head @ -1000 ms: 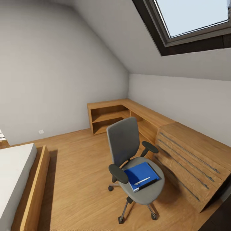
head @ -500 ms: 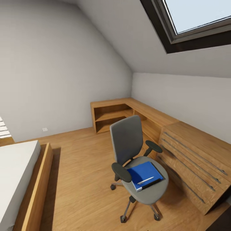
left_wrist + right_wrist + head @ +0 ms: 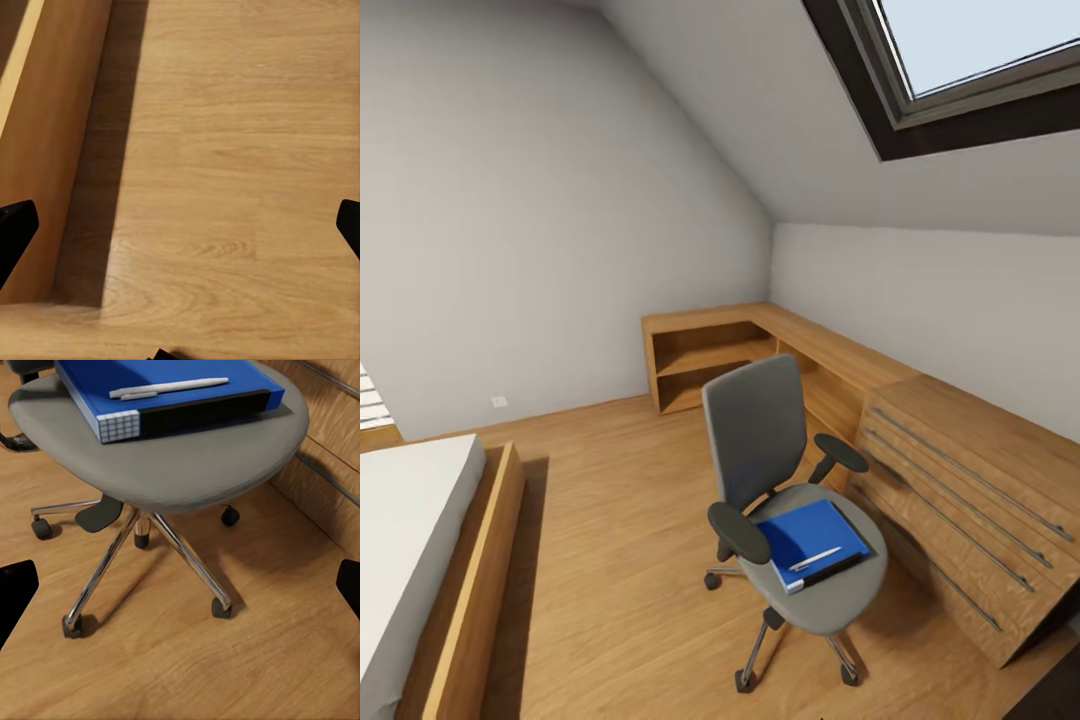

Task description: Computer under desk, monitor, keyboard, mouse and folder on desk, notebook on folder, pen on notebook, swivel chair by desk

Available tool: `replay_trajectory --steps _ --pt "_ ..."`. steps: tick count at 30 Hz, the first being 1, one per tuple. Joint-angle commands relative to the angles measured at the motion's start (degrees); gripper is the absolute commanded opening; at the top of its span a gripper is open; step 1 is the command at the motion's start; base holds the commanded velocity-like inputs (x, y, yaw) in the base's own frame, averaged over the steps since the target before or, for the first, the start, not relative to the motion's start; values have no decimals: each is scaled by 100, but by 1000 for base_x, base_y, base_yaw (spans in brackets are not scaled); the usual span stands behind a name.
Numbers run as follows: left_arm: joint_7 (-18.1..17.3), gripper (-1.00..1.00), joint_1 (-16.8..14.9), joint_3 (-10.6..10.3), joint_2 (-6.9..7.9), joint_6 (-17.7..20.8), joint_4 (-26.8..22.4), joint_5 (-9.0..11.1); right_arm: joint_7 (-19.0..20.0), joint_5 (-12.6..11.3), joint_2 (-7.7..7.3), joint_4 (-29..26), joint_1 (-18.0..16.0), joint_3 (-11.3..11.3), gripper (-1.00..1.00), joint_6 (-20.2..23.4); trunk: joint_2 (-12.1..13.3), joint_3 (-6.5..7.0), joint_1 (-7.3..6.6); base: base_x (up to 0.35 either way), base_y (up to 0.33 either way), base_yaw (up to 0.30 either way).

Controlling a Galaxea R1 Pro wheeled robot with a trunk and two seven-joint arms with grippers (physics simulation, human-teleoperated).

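Chair (image 3: 792, 500) stands on the wood floor (image 3: 620, 560) beside the drawer chest (image 3: 970, 500); folder (image 3: 807, 540) lies on its seat; pen (image 3: 815, 559) rests on the folder; both tools' fingertips (image 3: 16, 596) stand wide apart, released.

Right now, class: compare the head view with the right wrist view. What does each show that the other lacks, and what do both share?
Head view alone: the chair's grey backrest, a skylight, a bed and corner wooden shelving.

Right wrist view alone: the right gripper's dark fingertips at the picture's edges, wide apart, and the folder's pale gridded spine label.

Both: the swivel chair holding the folder with the pen on top, beside a wooden drawer chest.
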Motion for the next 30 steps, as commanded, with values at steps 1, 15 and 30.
replay_trajectory --steps 1,15,30 --pt "40 100 -4 -47 6 -22 0 44 -58 8 3 4 -5 46 100 -1 -45 -25 23 0 0 0" --pt "594 100 -318 164 145 3288 -2892 36 -237 -29 -88 -2438 -20 21 100 1636 -607 -276 330 0 0 0" --pt "697 100 -2049 1066 143 5097 -4053 563 -284 -1141 -166 -4082 -1848 -230 100 6486 -1209 -545 660 0 0 0"
